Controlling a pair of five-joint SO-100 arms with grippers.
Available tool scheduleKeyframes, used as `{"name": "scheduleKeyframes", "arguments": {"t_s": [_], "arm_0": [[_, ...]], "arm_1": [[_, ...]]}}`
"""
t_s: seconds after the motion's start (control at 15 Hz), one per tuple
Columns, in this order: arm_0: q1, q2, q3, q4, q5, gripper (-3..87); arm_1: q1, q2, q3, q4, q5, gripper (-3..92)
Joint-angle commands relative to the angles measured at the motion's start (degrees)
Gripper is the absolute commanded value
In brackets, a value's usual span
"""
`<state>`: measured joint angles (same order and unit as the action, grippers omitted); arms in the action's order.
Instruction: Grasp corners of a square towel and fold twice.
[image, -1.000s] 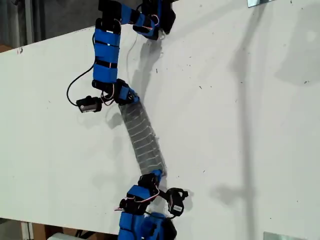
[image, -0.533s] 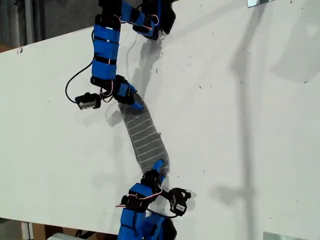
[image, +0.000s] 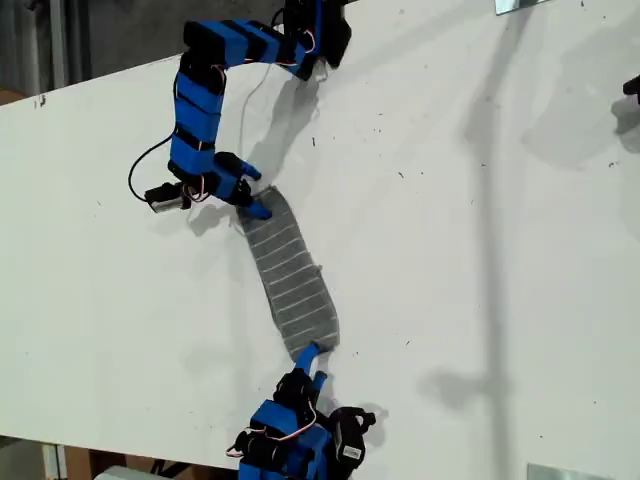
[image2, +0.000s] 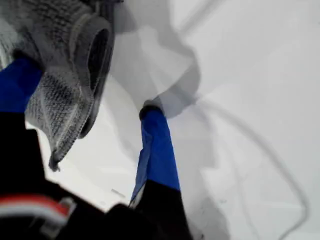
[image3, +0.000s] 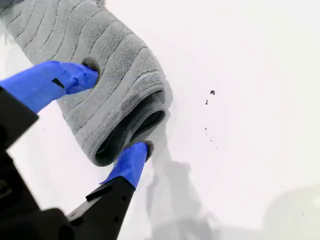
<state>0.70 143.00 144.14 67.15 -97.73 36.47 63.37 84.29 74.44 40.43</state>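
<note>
Nearby, my second gripper (image3: 111, 112) stood spread open, jaws straddling the folded-over end of the towel (image: 292, 275), which lay as a narrow strip on the white table (image: 480, 300). Farther off, my first gripper (image2: 87, 90) gaped too, with cloth against one finger only.

Towel (image3: 107, 75) – soft ribbed grey cloth, matt; table (image: 480, 250) – smooth white, scuffed, faint sheen.
</note>
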Motion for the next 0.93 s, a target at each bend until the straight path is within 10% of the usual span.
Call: {"name": "scheduleKeyframes", "arguments": {"t_s": [0.0,0.2,0.6,0.87], "arm_0": [[1.1,7.4,3.3,2.8,-2.8,27.6],[1.8,23.9,11.6,7.5,-5.9,27.5],[2.8,43.6,22.1,12.7,-6.6,27.4],[1.3,49.9,25.3,12.3,-2.7,25.5]], "arm_1": [[1.1,-7.4,-8.6,-0.3,-1.8,37.6],[2.3,-7.5,-7.8,1.8,-2.5,-0.1],[7.4,24.7,33.7,-9.7,7.7,-0.1],[-7.6,52.6,42.4,-0.8,22.3,-0.1]]}}
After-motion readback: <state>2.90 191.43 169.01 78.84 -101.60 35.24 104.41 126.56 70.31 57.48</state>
